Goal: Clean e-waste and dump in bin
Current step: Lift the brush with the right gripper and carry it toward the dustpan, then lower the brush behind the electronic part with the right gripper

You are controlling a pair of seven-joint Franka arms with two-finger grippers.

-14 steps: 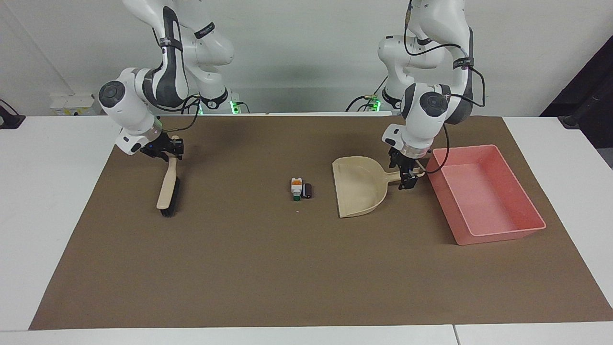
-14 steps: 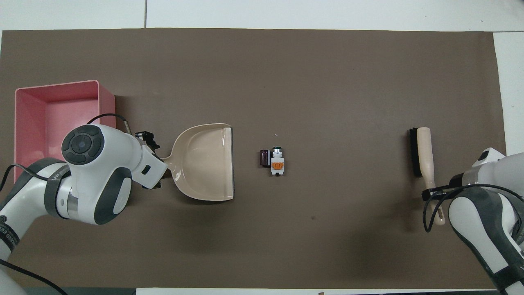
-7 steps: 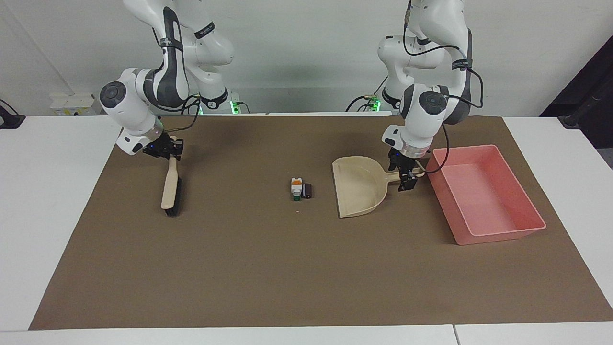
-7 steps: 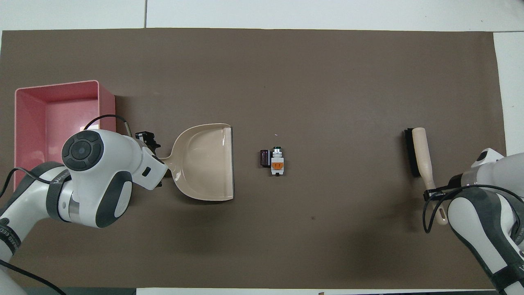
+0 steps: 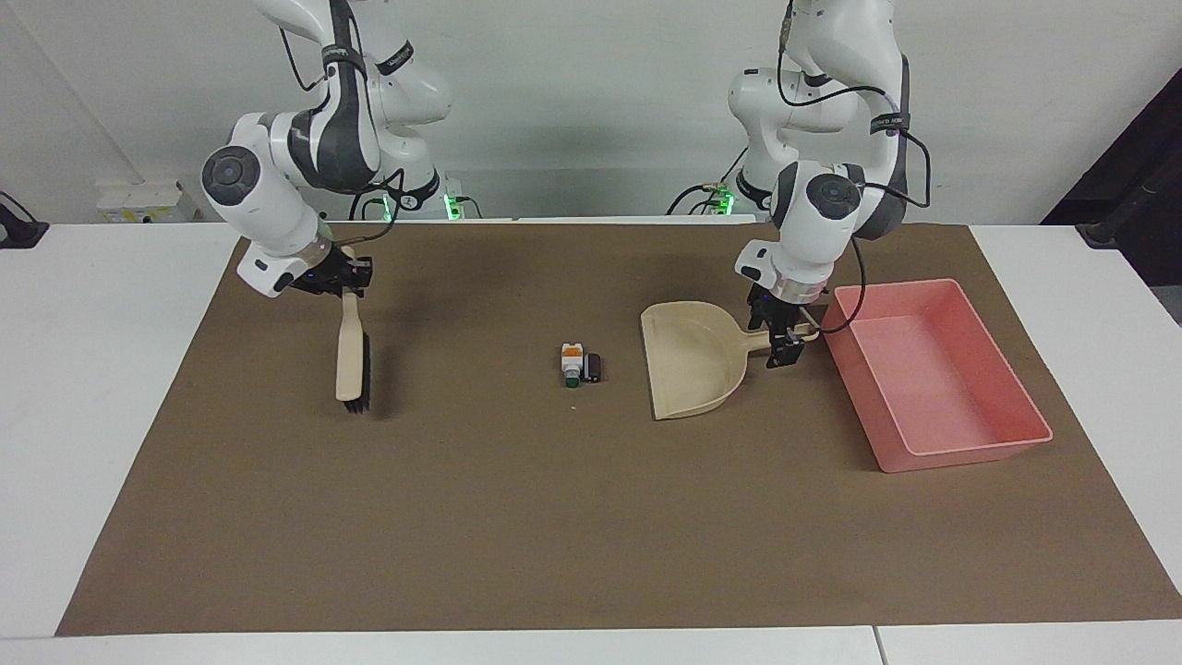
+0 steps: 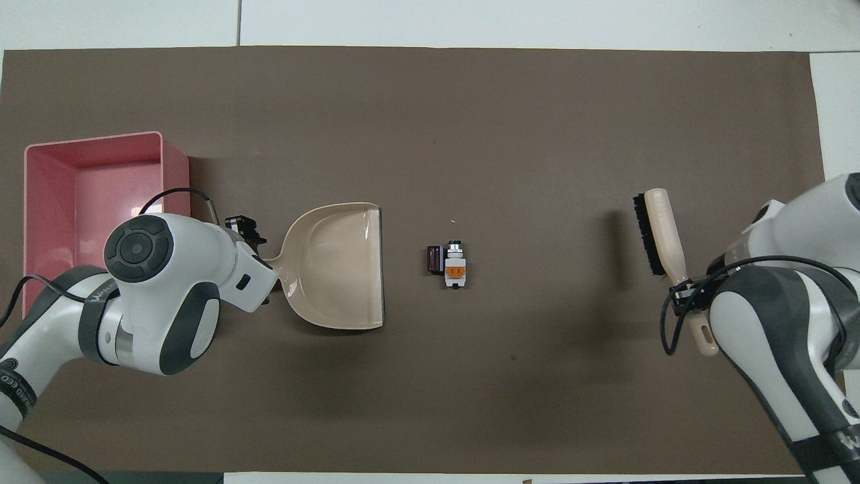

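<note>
Now the right gripper [image 5: 349, 278] clamps the lifted brush [image 5: 352, 357], while the left gripper [image 5: 787, 348], grip unclear, straddles the dustpan [image 5: 693, 358] handle; next, sweeping the e-waste [image 5: 581, 365] toward three o'clock in the facing view.

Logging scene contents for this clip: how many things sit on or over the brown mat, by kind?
E-waste bits: 2, white block and dark block
Sweeping tools: 2, brush and dustpan
Bins: 1, pink bin
Total: 5

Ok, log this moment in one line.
right gripper: shut on brush handle, lifted | left gripper: at dustpan handle | e-waste: on mat | bin: empty
</note>
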